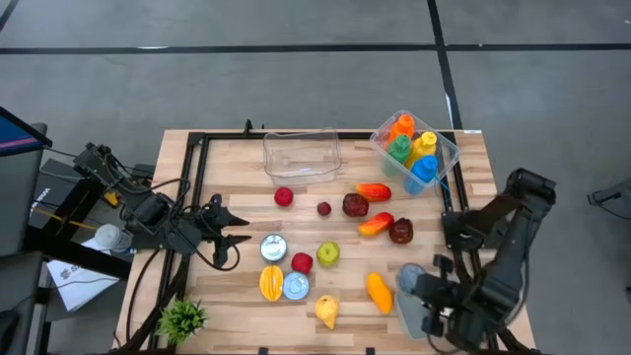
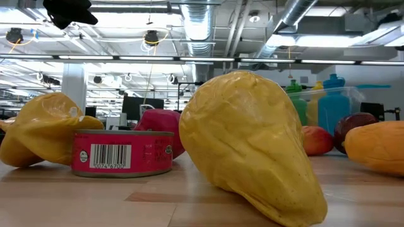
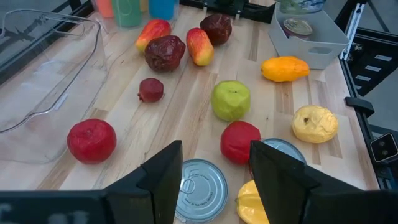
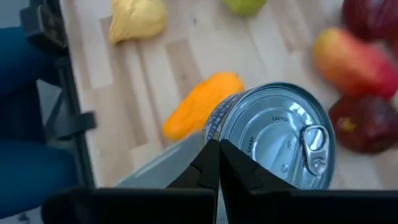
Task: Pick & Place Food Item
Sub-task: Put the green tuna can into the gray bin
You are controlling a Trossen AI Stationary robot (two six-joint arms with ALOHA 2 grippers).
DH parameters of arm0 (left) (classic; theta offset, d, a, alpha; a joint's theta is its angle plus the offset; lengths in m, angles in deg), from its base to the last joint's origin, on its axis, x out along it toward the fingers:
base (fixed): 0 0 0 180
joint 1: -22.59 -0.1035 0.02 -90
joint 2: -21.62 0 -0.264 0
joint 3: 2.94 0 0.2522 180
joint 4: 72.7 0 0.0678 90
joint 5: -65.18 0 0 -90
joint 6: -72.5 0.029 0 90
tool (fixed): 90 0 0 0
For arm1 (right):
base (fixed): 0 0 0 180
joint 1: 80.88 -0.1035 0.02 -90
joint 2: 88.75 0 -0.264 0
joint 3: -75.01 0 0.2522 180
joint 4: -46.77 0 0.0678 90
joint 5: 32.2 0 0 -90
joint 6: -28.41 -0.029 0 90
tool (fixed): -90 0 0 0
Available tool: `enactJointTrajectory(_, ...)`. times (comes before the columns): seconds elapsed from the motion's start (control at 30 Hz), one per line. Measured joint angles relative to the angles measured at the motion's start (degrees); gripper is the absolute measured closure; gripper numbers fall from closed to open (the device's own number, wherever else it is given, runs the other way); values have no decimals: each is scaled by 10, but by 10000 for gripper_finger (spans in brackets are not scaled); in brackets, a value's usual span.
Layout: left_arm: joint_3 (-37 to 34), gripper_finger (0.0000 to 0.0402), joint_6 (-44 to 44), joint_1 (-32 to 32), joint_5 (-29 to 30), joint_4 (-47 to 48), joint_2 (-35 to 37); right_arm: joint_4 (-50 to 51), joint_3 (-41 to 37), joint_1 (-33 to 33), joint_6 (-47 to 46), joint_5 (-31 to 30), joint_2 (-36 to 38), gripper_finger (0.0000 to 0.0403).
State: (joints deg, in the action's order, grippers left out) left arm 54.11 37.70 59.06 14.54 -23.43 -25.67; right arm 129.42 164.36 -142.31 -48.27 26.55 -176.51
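Left gripper (image 1: 229, 240) hangs with jaws spread near the table's left edge, right beside the shiny silver tin can (image 1: 273, 248), which looks rigid, weighty, slick, so grab its round sides; right gripper (image 4: 217, 163) is pressed together.

Light wood-plank table (image 1: 237, 168) inside a black frame, on a grey floor. Far side: clear tub (image 1: 302, 154) at centre, clear bin (image 1: 415, 150) of coloured bottles at the far right corner. Mid-table: red apple (image 1: 284, 196), small dark-red fruit (image 1: 323, 208), dark-red fruit (image 1: 355, 205), two red-orange fruits (image 1: 374, 191) and (image 1: 375, 225), another dark-red piece (image 1: 400, 231). Nearer: can (image 1: 273, 248), red fruit (image 1: 302, 262), green apple (image 1: 327, 254), second can (image 1: 296, 286) touching a yellow-orange starfruit (image 1: 270, 282), yellow pear (image 1: 326, 312), orange piece (image 1: 379, 291). Grey tray (image 1: 406, 318) at the right edge, apparently holding a can. Small green plant (image 1: 183, 319) at the near left corner.
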Motion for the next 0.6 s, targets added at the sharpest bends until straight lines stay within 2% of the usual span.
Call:
enactJointTrajectory(0.23, 0, 225, 0, 0, 0, 0, 0, -6, 0, -56, -105, 3, -53, 403)
enactJointTrajectory(0.6, 0, 225, -1, 0, 1, 0, 0, -82, 0, -64, -119, 29, -126, 403)
